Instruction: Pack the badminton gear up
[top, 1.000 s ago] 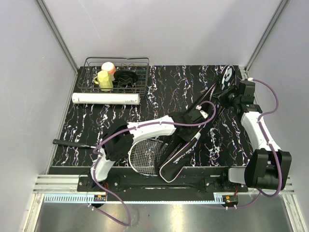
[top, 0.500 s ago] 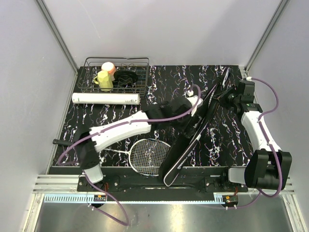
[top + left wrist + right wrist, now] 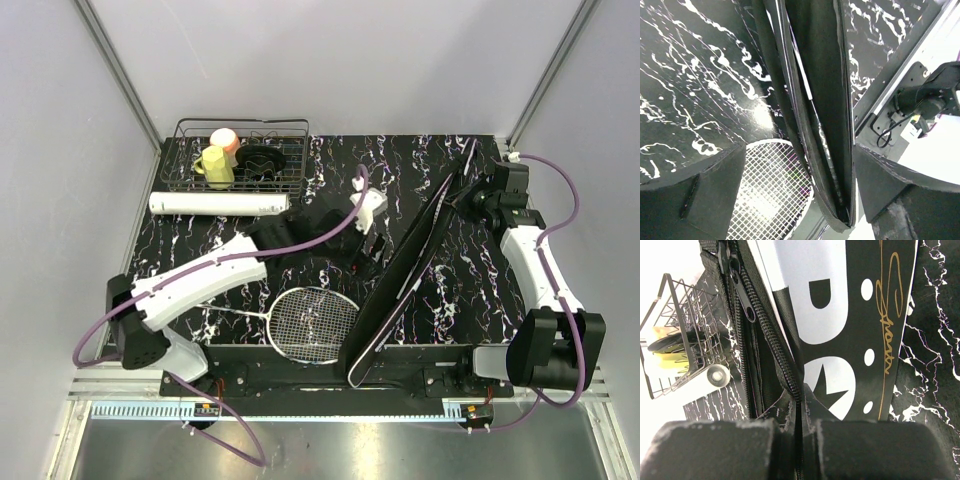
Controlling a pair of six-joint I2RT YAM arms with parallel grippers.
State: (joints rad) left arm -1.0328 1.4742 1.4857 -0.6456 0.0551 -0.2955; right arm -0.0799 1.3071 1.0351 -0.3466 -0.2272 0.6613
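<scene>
The black racket bag [image 3: 405, 270] with white "SPORT" lettering [image 3: 840, 315] stands on edge, slanting from the back right down to the table's front edge. My right gripper [image 3: 468, 196] is shut on its zipper edge [image 3: 800, 425] at the upper end. My left gripper [image 3: 370, 243] hangs open just left of the bag, holding nothing. In the left wrist view its fingers [image 3: 690, 195] frame the bag's lower end [image 3: 825, 165] and a white-strung racket head [image 3: 770, 195]. That racket [image 3: 312, 323] lies flat at front centre. A long white tube [image 3: 220, 204] lies at the back left.
A black wire basket [image 3: 243, 155] with a yellow cup [image 3: 216, 166] and a pink cup [image 3: 226, 139] stands at the back left, behind the tube. The tube's end [image 3: 715, 376] and the basket [image 3: 675, 340] also show in the right wrist view. Grey walls enclose the table.
My left gripper opened, let go of the bag and drew back to the left. The bag rose from lying slanted to standing on edge, with the right gripper still shut on it.
</scene>
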